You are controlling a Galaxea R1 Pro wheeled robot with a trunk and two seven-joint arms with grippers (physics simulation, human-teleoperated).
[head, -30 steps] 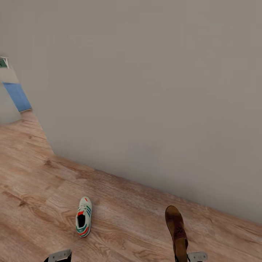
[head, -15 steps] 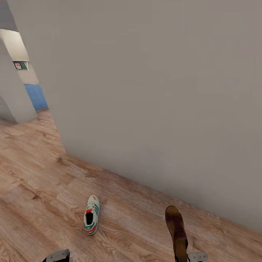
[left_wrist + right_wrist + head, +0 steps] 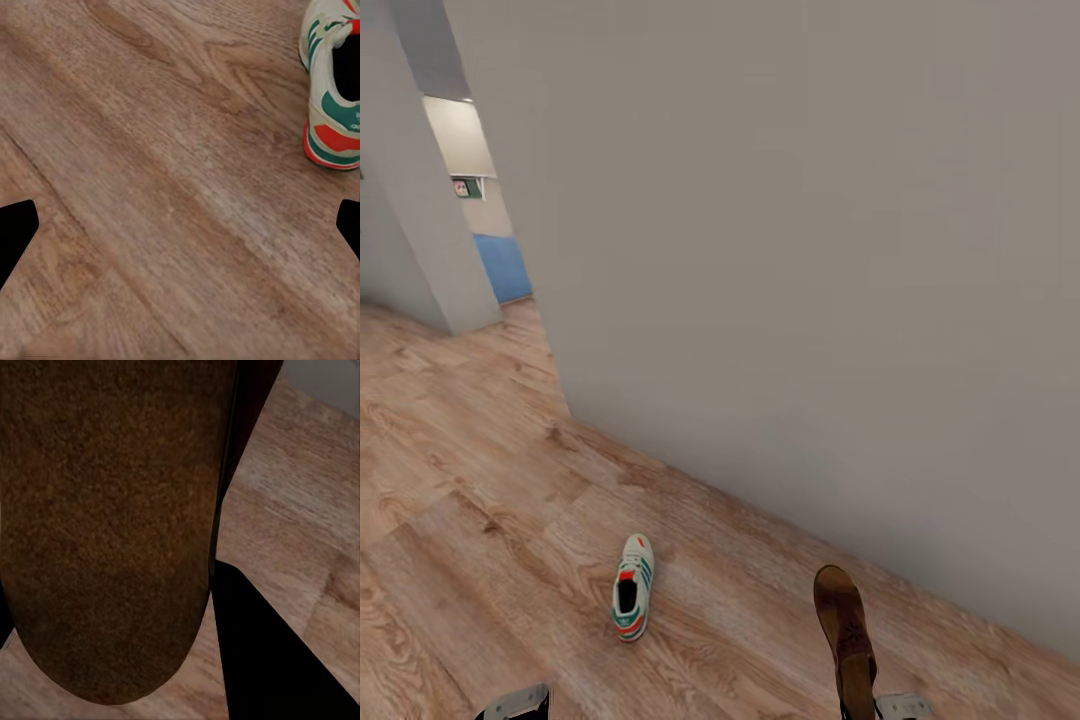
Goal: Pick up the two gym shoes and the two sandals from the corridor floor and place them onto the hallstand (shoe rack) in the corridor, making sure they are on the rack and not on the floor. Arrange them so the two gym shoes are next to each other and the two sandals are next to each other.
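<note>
One white gym shoe (image 3: 632,600) with teal stripes and red-orange accents lies alone on the wood-plank corridor floor (image 3: 480,520), its toe pointing toward the wall. Its heel end (image 3: 334,90) lies beyond my left gripper (image 3: 180,232), which hangs open over bare planks, fingertips (image 3: 15,232) wide apart. My right gripper (image 3: 900,706) is shut on a dark brown sandal (image 3: 845,630), held off the floor with its toe pointing away from me. The sandal's brown footbed (image 3: 112,525) lies against a black finger (image 3: 262,660). The hallstand is out of view.
A plain grey wall (image 3: 810,250) runs diagonally close ahead and to the right. At the left, past a wall corner (image 3: 420,230), an opening leads to another space with a blue panel (image 3: 508,267).
The whole picture has shifted right as the camera turned left, bringing more of the opening into view. The sandal stays in my right gripper; the gym shoe has not moved on the floor.
</note>
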